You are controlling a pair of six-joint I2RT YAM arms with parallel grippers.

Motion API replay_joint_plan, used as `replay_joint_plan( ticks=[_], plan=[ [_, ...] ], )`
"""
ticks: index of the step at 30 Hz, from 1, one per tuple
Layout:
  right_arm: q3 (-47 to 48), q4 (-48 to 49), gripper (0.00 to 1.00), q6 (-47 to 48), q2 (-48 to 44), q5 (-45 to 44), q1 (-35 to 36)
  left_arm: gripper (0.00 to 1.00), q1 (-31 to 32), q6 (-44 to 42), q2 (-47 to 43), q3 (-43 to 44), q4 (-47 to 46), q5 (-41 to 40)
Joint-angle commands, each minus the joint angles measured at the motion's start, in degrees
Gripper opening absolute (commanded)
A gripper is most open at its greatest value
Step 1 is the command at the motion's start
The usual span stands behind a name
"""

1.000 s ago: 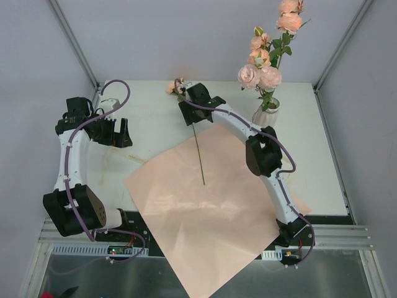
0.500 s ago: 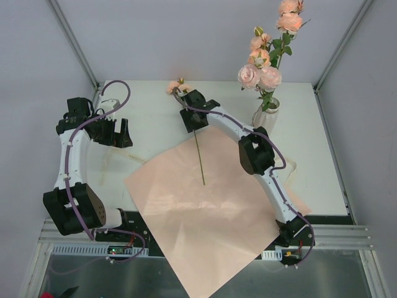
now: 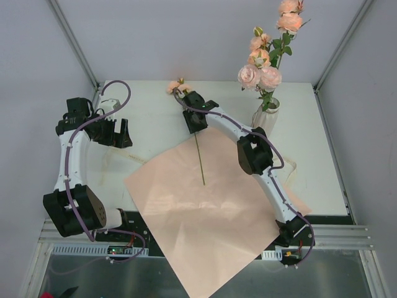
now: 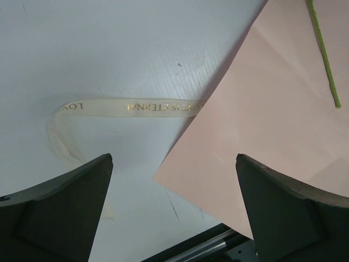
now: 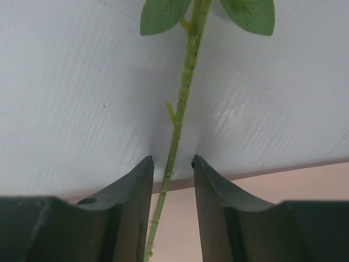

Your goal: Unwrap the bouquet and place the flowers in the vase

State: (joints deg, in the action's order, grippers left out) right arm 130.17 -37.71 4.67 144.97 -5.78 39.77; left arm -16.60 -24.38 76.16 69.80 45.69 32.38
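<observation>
One rose lies flat on the table, its bloom (image 3: pixel 175 87) at the back and its thin green stem (image 3: pixel 200 161) running onto the unfolded pink paper (image 3: pixel 211 217). My right gripper (image 3: pixel 193 121) is lowered over the upper stem. In the right wrist view its jaws (image 5: pixel 172 159) stand on either side of the stem (image 5: pixel 182 98) with small gaps, just below two leaves (image 5: pixel 163 16). Several roses (image 3: pixel 260 74) stand in the cream vase (image 3: pixel 268 112) at the back right. My left gripper (image 3: pixel 123 133) hangs wide open and empty at the left.
In the left wrist view, the cream ribbon (image 4: pixel 136 106) lies loose on the white table beside the paper's left corner (image 4: pixel 272 120). The paper overhangs the table's near edge. Cage posts rise at the back corners.
The right gripper has slid a little nearer along the stem, uncovering the bloom, and its jaws have narrowed around the stem. The left arm has not moved.
</observation>
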Motion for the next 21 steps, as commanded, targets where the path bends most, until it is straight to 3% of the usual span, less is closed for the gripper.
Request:
replay_joint_plan(
  ticks=[1,10,21],
  plan=[
    [2.02,-4.65,0.36,-1.59,1.81,-1.43,0.66,0.96,-0.1,-1.19,-2.95,-0.45,0.1,0.22],
    [-2.02,-2.28,0.01,-2.73,-1.25,-2.13,1.19,0.96,-0.19,-1.81,-4.35,-2.04,0.19,-0.39],
    [-13.34,16.16,0.01,-4.05,-20.32,-1.69,1.36,0.96,-0.19,-1.64,-5.32,-2.39,0.28,-1.27]
  ],
)
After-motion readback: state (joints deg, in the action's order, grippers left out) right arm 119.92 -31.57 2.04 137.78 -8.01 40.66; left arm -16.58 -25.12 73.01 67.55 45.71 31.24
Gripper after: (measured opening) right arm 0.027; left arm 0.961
